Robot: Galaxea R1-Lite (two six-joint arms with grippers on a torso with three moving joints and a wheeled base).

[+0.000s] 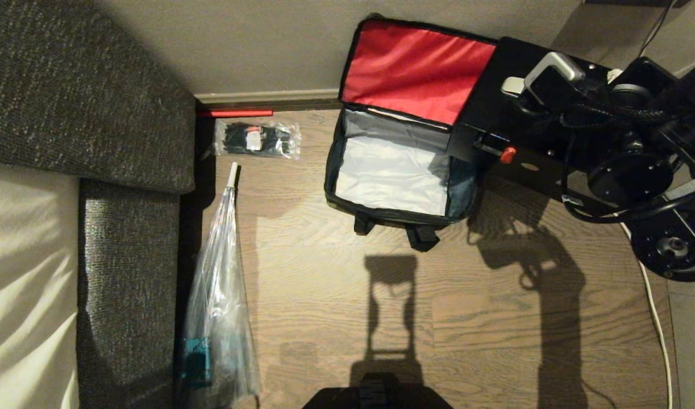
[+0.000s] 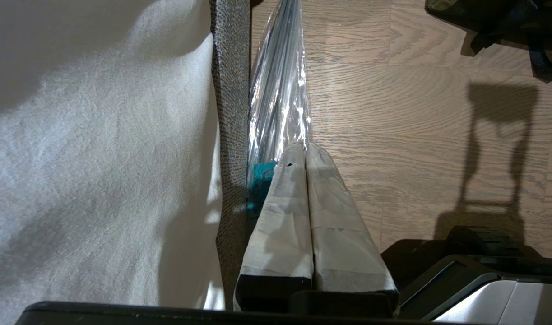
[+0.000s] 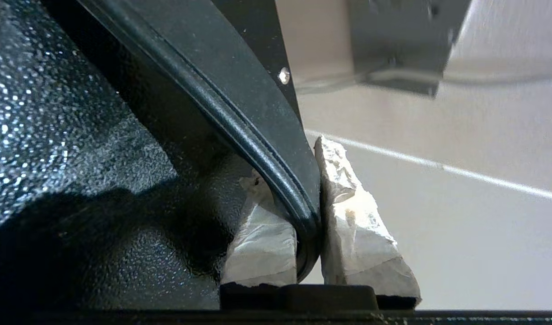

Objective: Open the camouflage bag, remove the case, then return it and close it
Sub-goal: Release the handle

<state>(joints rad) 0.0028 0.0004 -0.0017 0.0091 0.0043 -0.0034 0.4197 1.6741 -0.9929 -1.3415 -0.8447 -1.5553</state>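
Hidden and cut-off parts around the open bag

In the head view, the right side wall of the camouflage bag (image 1: 394, 170) is covered by the case (image 1: 509, 108), and the case's own far end is masked by the right arm; the right gripper (image 3: 308, 198) cannot be clearly made out there (the right wrist view shows its taped fingers (image 3: 357, 225) clamped on a black handle-like rim, whose upper length is cut by the frame edge). The background behind that rim is blurred. The bag is clipped at the corner of the left wrist view. The contents of the clear packet (image 1: 257, 139) are too small to be read. The umbrella (image 1: 216, 318) is beside the sofa (image 1: 125, 284).
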